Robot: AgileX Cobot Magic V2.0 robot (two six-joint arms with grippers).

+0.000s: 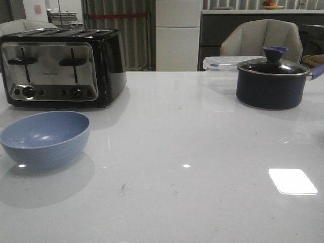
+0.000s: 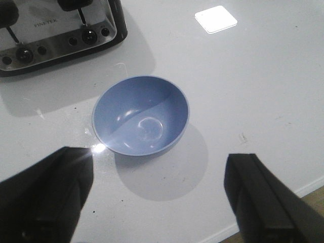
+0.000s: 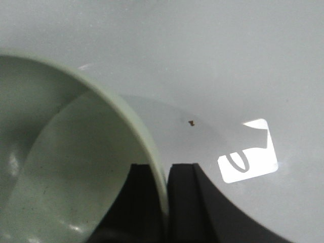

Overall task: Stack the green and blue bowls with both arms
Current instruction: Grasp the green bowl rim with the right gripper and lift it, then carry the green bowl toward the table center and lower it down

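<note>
left tool: fingers spread wide, empty | right tool: fingers pinched on green bowl rim

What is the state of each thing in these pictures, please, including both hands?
blue bowl: upright, empty, on the table, free
green bowl: rim pinched by the right hand
right hand: shut on the green bowl's rim
left hand: open, on the near side of the blue bowl, empty
pot: lid on
toaster: levers up, no bread visible
clear container: lid on
</note>
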